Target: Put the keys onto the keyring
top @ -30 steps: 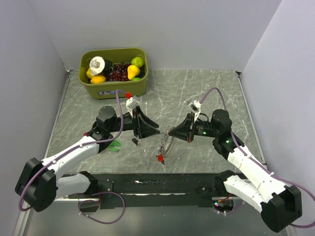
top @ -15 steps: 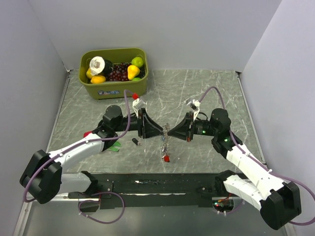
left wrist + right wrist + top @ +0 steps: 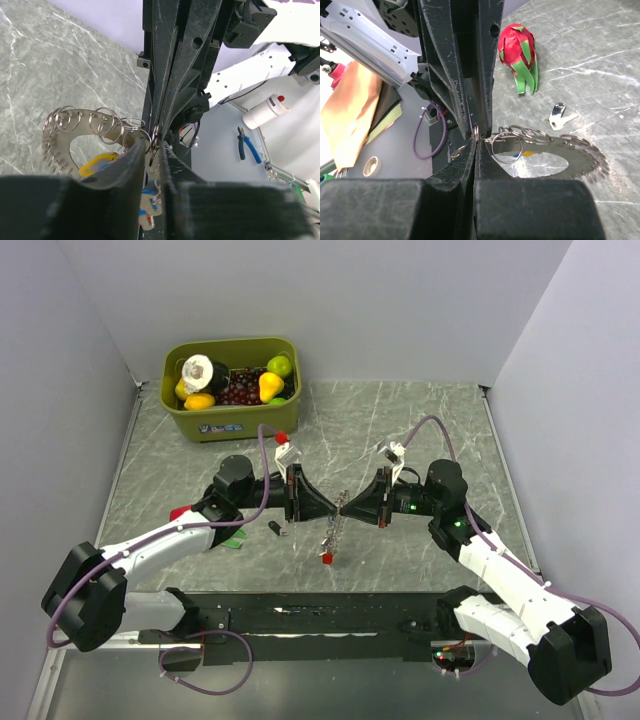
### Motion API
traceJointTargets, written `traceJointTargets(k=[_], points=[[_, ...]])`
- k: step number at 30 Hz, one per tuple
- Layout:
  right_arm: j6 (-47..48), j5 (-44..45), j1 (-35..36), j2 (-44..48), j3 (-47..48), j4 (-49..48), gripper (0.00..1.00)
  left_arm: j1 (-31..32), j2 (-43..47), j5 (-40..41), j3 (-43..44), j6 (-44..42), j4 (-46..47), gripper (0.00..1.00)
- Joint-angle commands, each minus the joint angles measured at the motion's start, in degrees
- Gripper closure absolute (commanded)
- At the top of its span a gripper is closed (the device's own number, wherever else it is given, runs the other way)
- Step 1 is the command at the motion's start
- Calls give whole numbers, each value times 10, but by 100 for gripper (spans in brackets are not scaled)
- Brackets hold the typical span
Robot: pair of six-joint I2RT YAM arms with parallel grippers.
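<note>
Over the worktop's middle, nearer its front edge, our left gripper point(image 3: 333, 508) is closing on the thin grey metal keyring point(image 3: 335, 527) that our right gripper clamps, small plastic-headed keys point(image 3: 326, 558) dangling. We should grip firmly and pull apart gently, without twisting.

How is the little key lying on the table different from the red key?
The loose key lies flat on the table, all by itself; the red key dangles at the low end of the keyring. The loose key looks grey and silver; the red key has a bright red head. The loose key is not on the keyring; the red key is. Both are small keys.
</note>
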State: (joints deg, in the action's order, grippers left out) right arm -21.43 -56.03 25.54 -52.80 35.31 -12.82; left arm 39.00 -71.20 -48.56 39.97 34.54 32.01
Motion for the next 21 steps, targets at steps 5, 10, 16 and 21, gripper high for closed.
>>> traceJointTargets(k=[5,10,16,21], points=[[0,-11,5,4,9,-38,100,5,-6,6,28,-9,22,99],[6,-7,7,1,9,-31,95,9,2,21,36,-40,-20,99],[23,50,5,57,-9,-17,24,15,40,98,47,-107,-131,99],[36,176,1,143,-34,2,0,25,78,157,49,-163,-182,99]])
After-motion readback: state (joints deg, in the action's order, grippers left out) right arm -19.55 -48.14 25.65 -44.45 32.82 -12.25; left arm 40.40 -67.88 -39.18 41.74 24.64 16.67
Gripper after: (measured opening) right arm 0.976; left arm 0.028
